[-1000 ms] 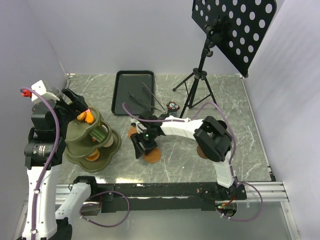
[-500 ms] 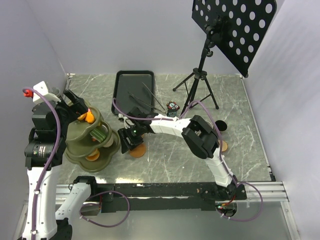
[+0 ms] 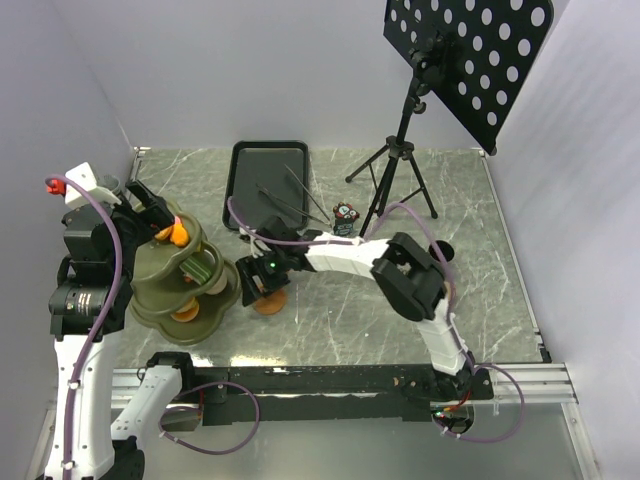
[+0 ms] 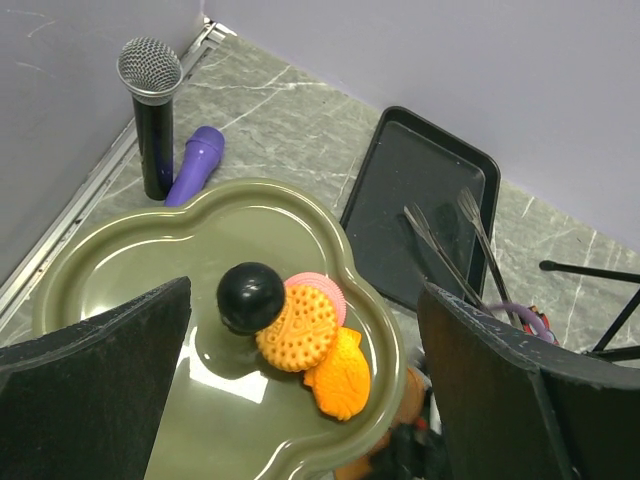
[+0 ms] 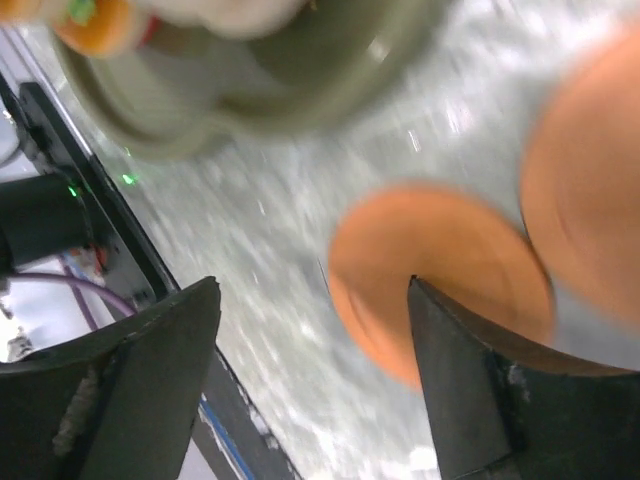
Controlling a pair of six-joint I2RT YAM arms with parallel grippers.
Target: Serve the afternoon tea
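R pincer (image 3: 262,287) nearer tiered stand (image 3: 148,265)

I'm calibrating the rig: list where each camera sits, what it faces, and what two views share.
Top external: above and behind the bases, looking down at the table; left arm and right arm show.
Left wrist: over the green stand top tier, looking down, black tray beyond; its fingers frame the view.
Right wrist: low, blurred, facing orange saucers beside the stand; fingers show.
Shared: top external and left wrist both show tray and tongs.
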